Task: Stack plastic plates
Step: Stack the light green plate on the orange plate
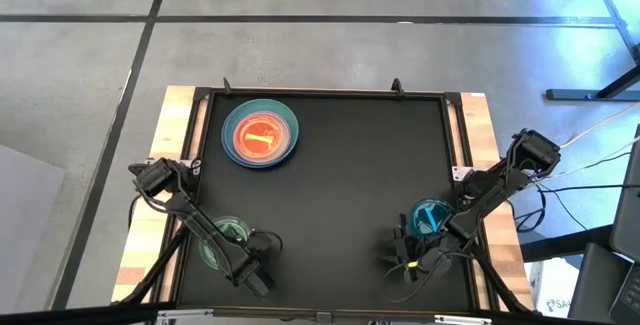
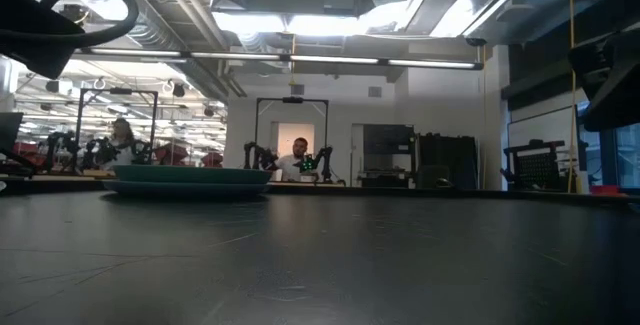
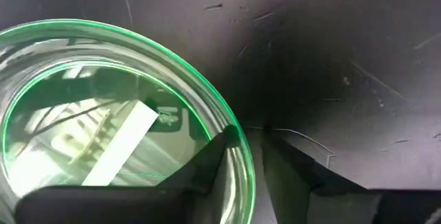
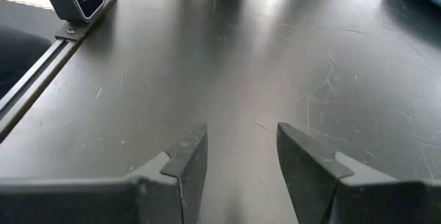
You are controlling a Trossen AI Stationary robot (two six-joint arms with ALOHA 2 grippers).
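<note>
1. The middle of the black table top (image 1: 350,185) lies bare, giving wide passage.
2. A stack of round plastic plates, orange on teal and blue (image 1: 260,135), blocks the far left corner.
3. A translucent green plate (image 3: 103,114) and a translucent blue plate (image 1: 430,217) occupy the near corners under the arms.

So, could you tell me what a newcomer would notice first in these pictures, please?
The stack of plates at the table's far left, bright orange on top. Next, the translucent green plate at the near left, its rim between the left gripper's fingers. The right gripper hangs open over bare table beside a blue plate.
</note>
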